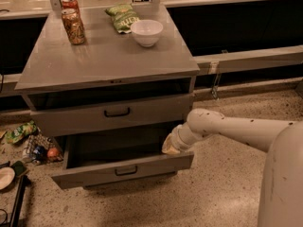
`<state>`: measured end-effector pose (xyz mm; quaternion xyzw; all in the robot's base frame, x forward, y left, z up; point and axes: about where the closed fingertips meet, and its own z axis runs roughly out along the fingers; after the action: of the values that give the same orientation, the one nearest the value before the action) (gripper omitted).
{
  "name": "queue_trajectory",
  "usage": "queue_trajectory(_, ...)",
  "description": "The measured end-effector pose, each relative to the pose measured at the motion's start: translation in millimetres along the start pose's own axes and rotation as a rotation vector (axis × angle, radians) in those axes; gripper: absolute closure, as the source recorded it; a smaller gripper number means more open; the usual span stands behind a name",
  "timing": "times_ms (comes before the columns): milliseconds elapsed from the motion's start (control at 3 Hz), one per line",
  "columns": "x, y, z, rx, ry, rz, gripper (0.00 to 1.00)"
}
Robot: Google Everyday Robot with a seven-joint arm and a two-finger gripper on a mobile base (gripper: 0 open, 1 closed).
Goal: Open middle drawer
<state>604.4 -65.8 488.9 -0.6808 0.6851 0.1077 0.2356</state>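
Note:
The middle drawer (124, 170) is pulled out of the grey cabinet. Its flat front with a small black bar handle faces me and its shallow dark grey interior (118, 148) shows. My gripper (170, 147) is at the drawer's right end, just above the front rim near the right corner. The white arm reaches in from the right. Above it, another grey drawer (117, 112) with a black handle is pushed in.
On the cabinet top (109, 56) stand two cans (73, 26), a green chip bag (122, 17) and a white bowl (146, 32). Snack bags and small items (35, 143) lie on the floor at the left, by a plate (5, 178). A low ledge (251, 58) runs behind at the right.

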Motion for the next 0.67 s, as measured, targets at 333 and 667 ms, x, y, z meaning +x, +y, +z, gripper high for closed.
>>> queue_trajectory(333,2.8,-20.4,9.3,0.079,-0.005,-0.057,1.00)
queue_trajectory(667,1.3,-39.2,23.8,0.119,-0.015,-0.150,1.00)
